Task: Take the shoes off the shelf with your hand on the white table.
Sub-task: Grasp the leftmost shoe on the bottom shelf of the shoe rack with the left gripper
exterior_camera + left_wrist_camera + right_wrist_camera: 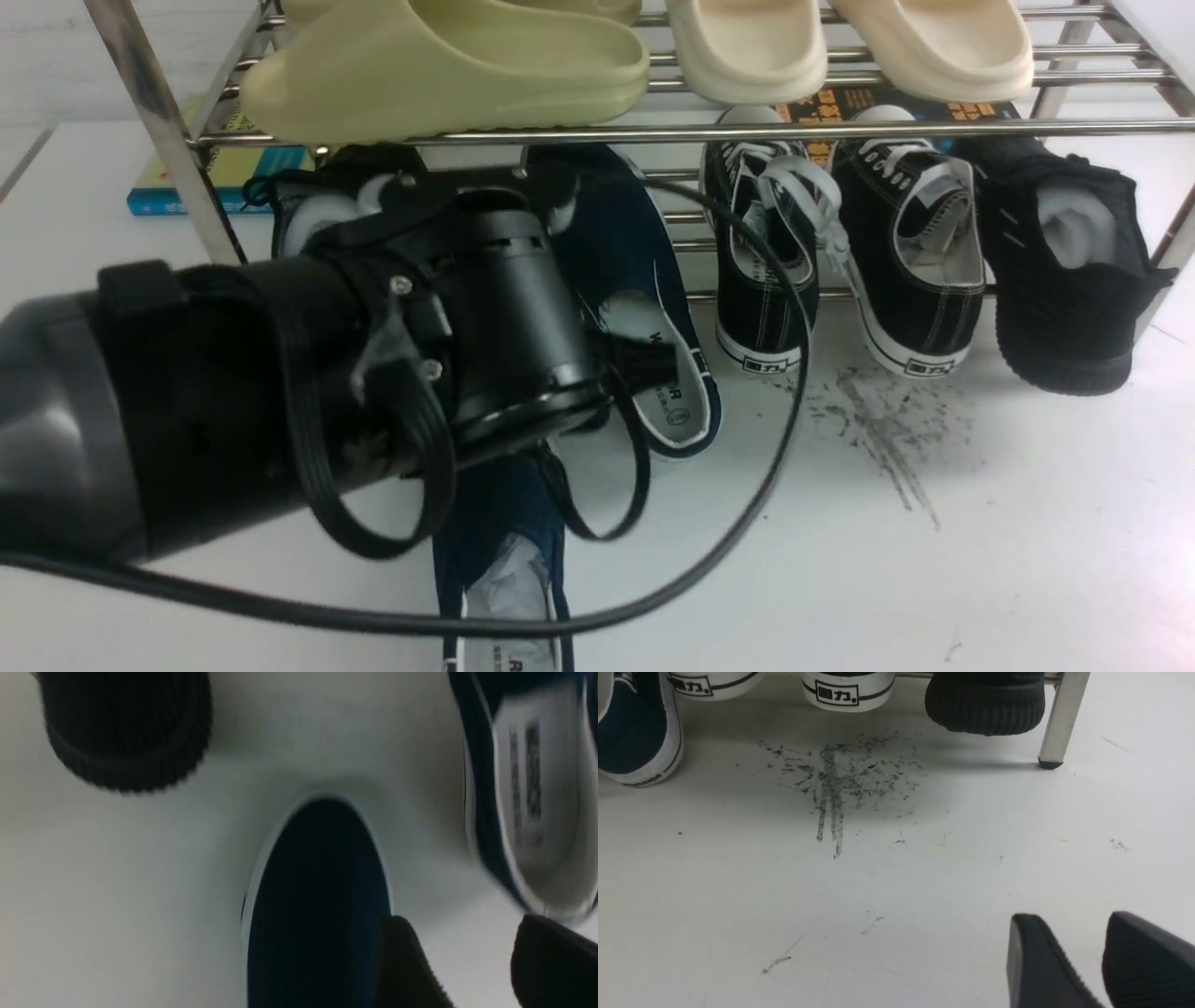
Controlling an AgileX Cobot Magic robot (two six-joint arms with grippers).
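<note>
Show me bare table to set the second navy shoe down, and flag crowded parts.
Widest bare patch: white table right of the navy shoe already down, nearer than the scuff marks. Crowded: the lower tier of the shelf, and the left side under the left arm and cable.

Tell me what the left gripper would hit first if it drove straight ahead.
Most likely the navy slip-on showing its white insole, just beyond the open left gripper; blur leaves depth unclear.

Held on white table (1027, 560): chrome shelf (154, 121), black scuff marks (878, 429), one navy shoe (490, 504) flat, second navy shoe (625, 252) heel-down by lower tier. Carried pale slides (448, 65) on top tier, black sneakers (920, 252) below.
</note>
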